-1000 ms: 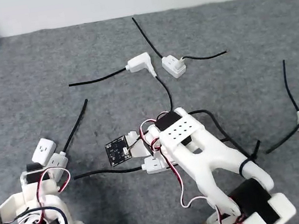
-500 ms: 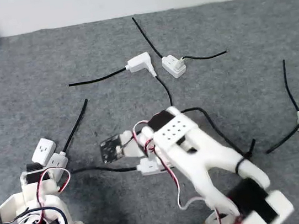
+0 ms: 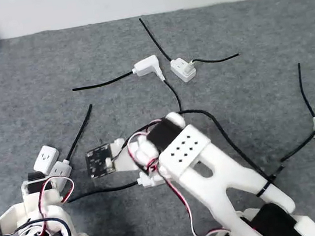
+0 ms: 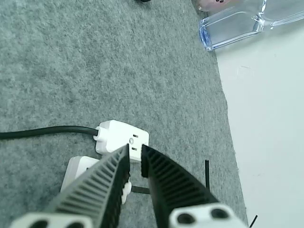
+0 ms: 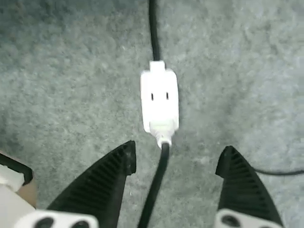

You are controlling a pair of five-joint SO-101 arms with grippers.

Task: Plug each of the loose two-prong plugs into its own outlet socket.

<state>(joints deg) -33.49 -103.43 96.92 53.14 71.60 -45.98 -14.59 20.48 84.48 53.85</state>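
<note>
Right tool (image 5: 179,149) spread over plug (image 5: 159,102), cord (image 5: 156,185) between.

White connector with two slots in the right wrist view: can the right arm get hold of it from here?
Probably yes. The right gripper stands open just short of the white connector, a finger either side of its black cord, and nothing blocks the way.

No legible text or labels anywhere
</note>
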